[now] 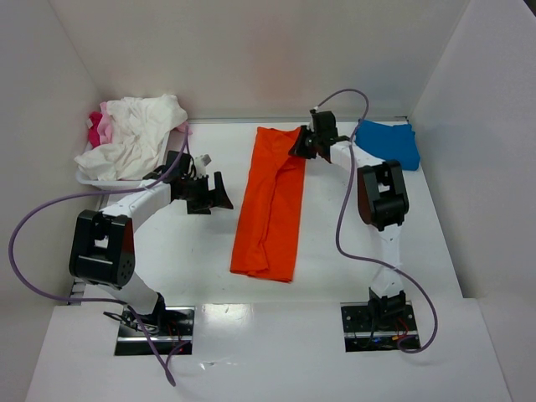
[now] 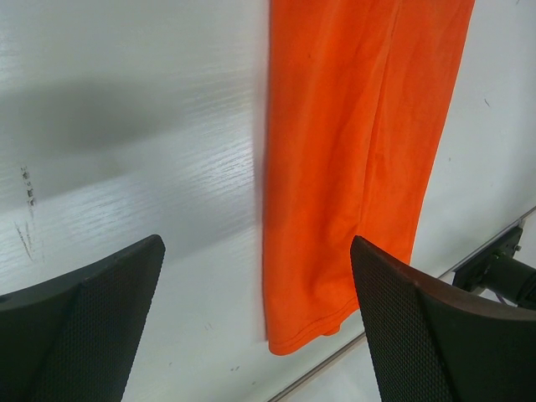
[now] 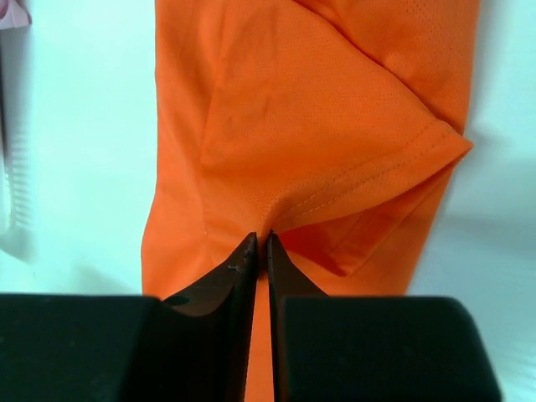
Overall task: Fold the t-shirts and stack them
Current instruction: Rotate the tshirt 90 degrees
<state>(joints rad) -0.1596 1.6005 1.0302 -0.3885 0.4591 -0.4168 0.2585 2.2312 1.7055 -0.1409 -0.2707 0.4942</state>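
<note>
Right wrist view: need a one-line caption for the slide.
Right gripper closed on a puckered fold of the orange t-shirt beside a stitched hem, on the white table.

The orange shirt (image 3: pixel 310 126) fills the middle of the frame from the top edge down to the bottom, and it lies on the white surface (image 3: pixel 75 126). A sleeve (image 3: pixel 377 159) with a stitched hem points to the right edge. At the bottom centre the black hand (image 3: pixel 261 244) has its two fingers (image 3: pixel 239 272) pressed almost together, with a fold of the shirt pinched between the tips. Wrinkles in the cloth run toward this point. In the upper left corner is something pale pink (image 3: pixel 12 10); what it is I cannot tell.
</note>
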